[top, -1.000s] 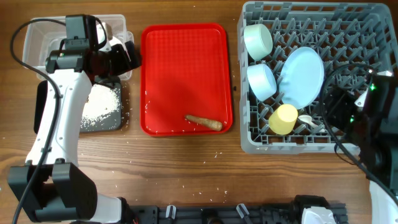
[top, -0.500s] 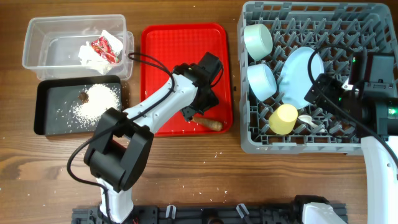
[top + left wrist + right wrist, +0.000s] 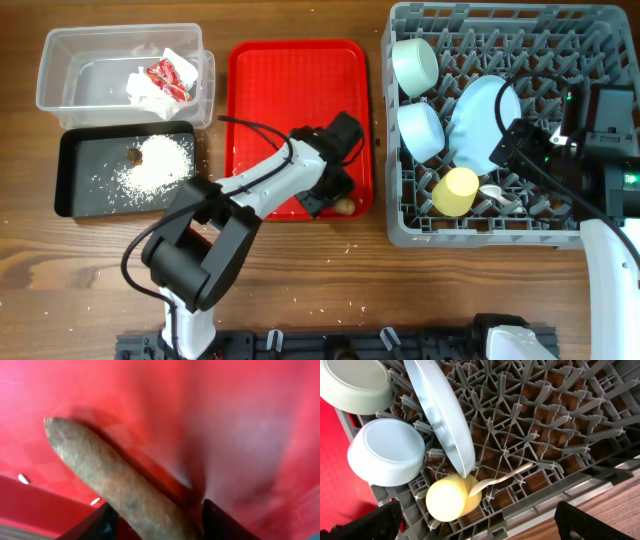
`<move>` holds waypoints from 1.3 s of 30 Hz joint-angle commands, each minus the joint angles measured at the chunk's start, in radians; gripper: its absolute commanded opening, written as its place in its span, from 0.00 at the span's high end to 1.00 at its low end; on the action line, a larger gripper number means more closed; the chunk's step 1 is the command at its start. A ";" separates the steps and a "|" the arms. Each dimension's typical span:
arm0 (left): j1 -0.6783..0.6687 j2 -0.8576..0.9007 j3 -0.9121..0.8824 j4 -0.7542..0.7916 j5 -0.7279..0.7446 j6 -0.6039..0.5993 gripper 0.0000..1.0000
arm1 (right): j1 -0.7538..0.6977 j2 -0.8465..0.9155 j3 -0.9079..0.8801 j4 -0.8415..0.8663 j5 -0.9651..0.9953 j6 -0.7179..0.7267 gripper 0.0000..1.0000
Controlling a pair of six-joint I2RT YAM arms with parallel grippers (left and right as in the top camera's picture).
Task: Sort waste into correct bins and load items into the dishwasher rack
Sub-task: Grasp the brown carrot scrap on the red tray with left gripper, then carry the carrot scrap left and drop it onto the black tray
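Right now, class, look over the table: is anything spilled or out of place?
Yes. Stray rice grains are scattered on the wooden table near the red tray, outside the black tray holding the rice heap. The carrot-like root lies on the red tray, not in a bin.

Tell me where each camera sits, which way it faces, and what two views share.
Overhead: fixed above the table, looking straight down; both arms show, the left gripper at the red tray, the right arm over the rack.
Left wrist: low over the red tray, facing the carrot; the left fingers show at the bottom edge.
Right wrist: above the rack, looking down at plate, bowls, cup and spoon; the right fingers show at the bottom corners.
Shared: overhead and left wrist both show the carrot on the red tray.
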 commanded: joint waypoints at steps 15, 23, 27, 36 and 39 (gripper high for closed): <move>0.587 -0.278 0.195 -0.182 0.009 0.291 0.96 | 0.003 0.003 0.006 0.035 0.019 0.001 0.00; 0.972 -0.260 0.090 -0.166 -0.296 0.084 0.94 | 0.003 0.003 0.006 0.057 -0.016 0.008 0.00; 1.007 -0.177 -0.014 -0.037 -0.298 0.072 0.95 | 0.003 0.003 0.006 0.057 -0.019 0.008 0.00; 1.012 -0.063 -0.034 0.016 -0.322 0.145 0.39 | 0.003 0.003 0.006 0.073 -0.019 0.008 0.00; 1.021 -0.112 0.010 -0.013 -0.338 0.299 0.19 | 0.003 0.003 0.006 0.095 -0.019 0.008 0.00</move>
